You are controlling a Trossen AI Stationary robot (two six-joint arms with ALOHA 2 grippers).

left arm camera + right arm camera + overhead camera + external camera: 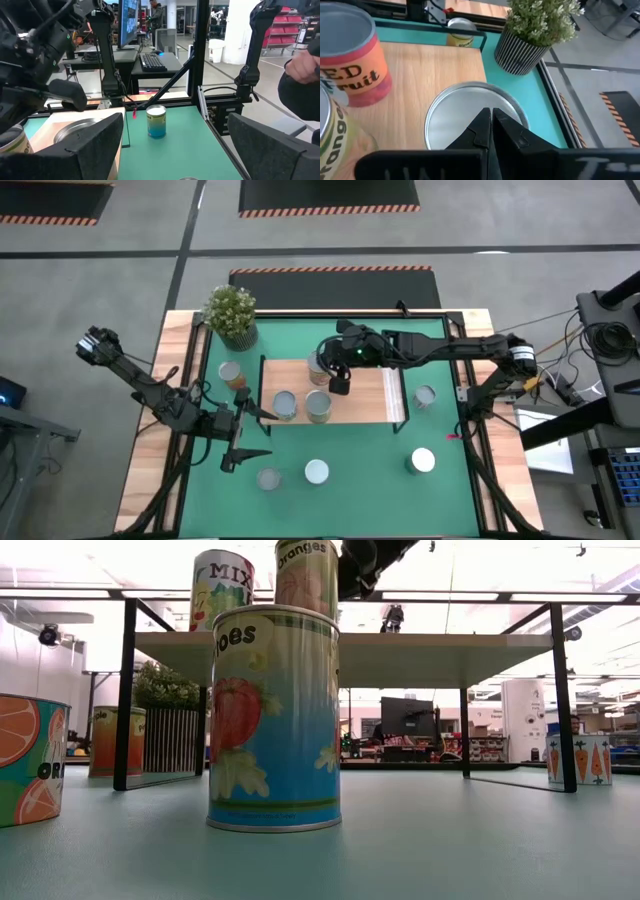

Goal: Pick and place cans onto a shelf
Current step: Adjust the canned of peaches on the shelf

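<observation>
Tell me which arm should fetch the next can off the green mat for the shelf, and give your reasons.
Probably the left. The left gripper hangs open over the mat, with loose cans close by. The right gripper is shut above the shelf, over a can already standing there.

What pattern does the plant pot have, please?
The plant pot has black-and-white vertical stripes, clearest in the right wrist view.

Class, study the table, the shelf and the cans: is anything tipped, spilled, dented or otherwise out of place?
Nothing stands out. Every can in view stands upright, three on the shelf and the rest on the green mat. The potted plant is upright too. The right pincer is shut above a can on the shelf.
</observation>
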